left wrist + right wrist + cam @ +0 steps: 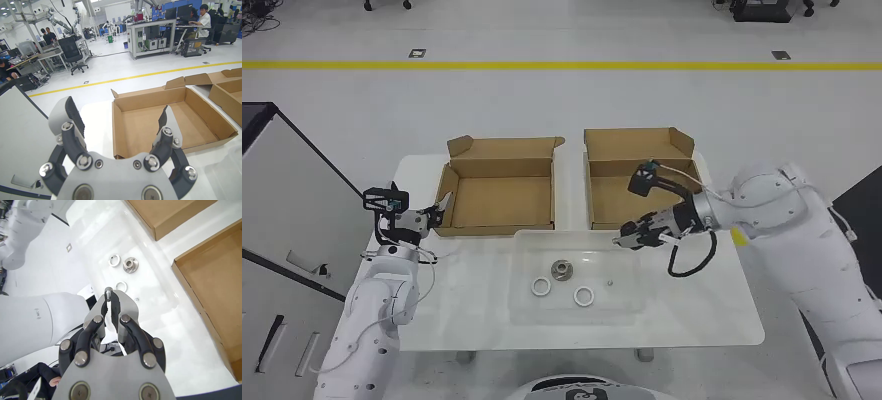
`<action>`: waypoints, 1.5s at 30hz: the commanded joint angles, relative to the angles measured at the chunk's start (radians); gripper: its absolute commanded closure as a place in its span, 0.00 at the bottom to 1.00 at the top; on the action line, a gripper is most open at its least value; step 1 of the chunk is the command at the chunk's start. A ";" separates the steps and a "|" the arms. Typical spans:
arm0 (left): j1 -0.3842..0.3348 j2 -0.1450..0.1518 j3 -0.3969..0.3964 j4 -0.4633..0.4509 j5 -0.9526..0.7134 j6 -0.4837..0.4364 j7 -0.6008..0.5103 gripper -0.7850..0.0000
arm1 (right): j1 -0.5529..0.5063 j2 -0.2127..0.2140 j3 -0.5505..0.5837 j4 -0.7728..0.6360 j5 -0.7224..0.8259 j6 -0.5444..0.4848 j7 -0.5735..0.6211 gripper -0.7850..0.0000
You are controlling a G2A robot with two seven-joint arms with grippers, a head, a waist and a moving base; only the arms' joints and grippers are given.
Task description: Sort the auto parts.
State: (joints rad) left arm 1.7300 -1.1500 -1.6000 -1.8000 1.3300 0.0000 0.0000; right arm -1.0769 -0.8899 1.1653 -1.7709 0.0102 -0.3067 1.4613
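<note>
My right gripper [109,298] is shut on a small steel bolt [108,292], held above the clear tray [532,310] near its far right corner [623,239]. In the tray lie a flanged metal hub [562,269] [130,265], two metal rings [540,288] [584,297] [114,260] [121,286] and a small nut [610,282] [136,299]. My left gripper [119,111] [438,210] stands open with nothing between its fingers, at the table's left side beside the left cardboard box [497,195] [166,121].
The right cardboard box [642,175] [213,279] stands behind the tray, next to the left one; both are open, with nothing seen inside. A grey panel [292,190] stands off the table's left edge. The table's front edge runs near the tray.
</note>
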 commanded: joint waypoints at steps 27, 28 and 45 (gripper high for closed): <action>0.000 0.000 0.000 0.000 0.000 0.000 0.000 0.00 | 0.052 -0.033 0.039 0.170 0.955 0.031 0.075 1.00; 0.000 0.000 0.000 0.000 0.000 0.000 0.000 0.00 | 0.060 -0.037 0.030 0.162 0.994 0.035 0.075 1.00; 0.000 0.000 0.000 0.000 0.000 0.000 0.000 0.00 | 0.157 -0.105 -0.085 0.094 1.421 0.132 0.075 1.00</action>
State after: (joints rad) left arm 1.7300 -1.1500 -1.6000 -1.8000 1.3300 0.0000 0.0000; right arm -0.9193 -0.9914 1.0855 -1.6746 1.4122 -0.1784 1.5359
